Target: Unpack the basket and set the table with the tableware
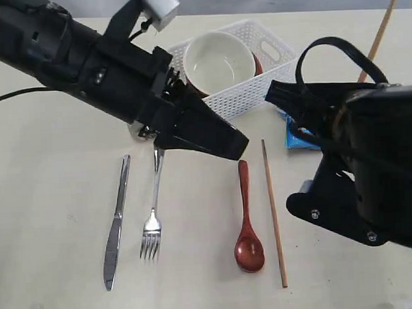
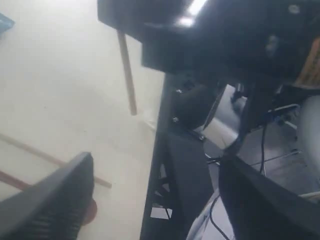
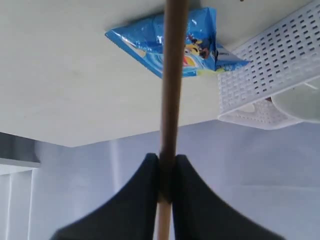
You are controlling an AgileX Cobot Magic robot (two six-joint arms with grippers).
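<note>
steel knife and fork lie side by side on the worktop, handles toward the basket. reddish wooden spoon lies apart from the fork, bowl end away from the basket. one chopstick lies flat just beside the spoon. my left claw hangs over the gap between fork and spoon, released, jaws spread wide, nothing in them. my right claw is clenched on the other chopstick, which in the exterior view slants up past my right arm, off to the right of the basket. cream bowl sits upright in the basket on a brown plate, only a sliver of plate showing. blue chip bag lies on the worktop just beside the basket, partly hidden by my right arm in the exterior view.
</note>
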